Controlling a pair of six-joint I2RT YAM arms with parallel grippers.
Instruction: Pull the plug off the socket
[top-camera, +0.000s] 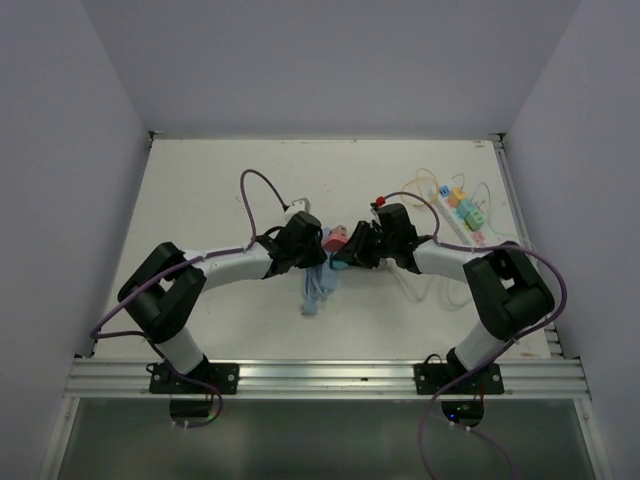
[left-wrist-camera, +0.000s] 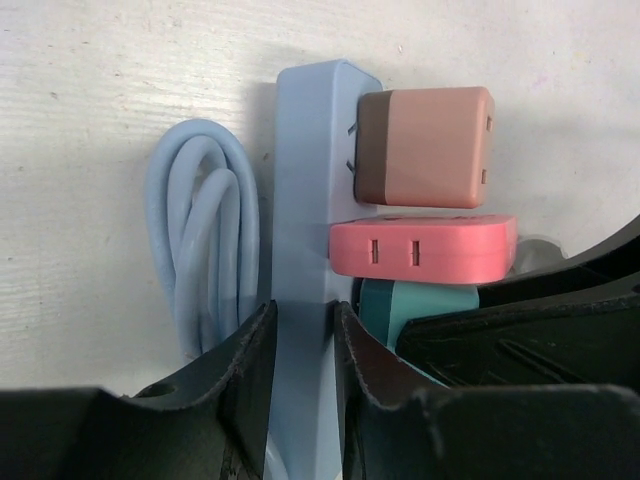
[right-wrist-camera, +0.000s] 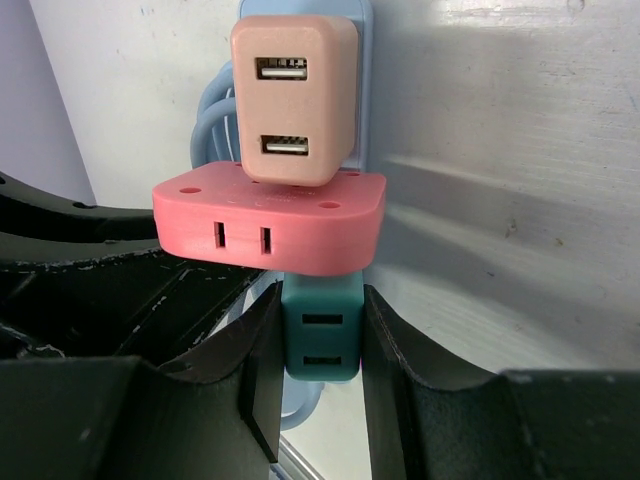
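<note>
- The left pincer (left-wrist-camera: 303, 395) is closed narrowly on the pale blue socket strip (left-wrist-camera: 305, 200), one finger against each long side; the strip lies on the white surface (top-camera: 220, 190), about midway between the two arms.
- The right pincer (right-wrist-camera: 320, 375) grips the teal plug (right-wrist-camera: 320, 340), its fingers pressed to the plug's two flanks; the plug sits in the strip, partway along its length.
- Just beyond the teal plug a pink adapter (right-wrist-camera: 270, 225) is seated in the strip; beyond that sits a tan USB charger (right-wrist-camera: 293, 100).
- A coiled blue cable (left-wrist-camera: 200, 240) lies just beside the strip, on the side away from the plugs.
- A white strip (top-camera: 462, 212) carrying coloured plugs rests well apart, by the surface's far right edge.
</note>
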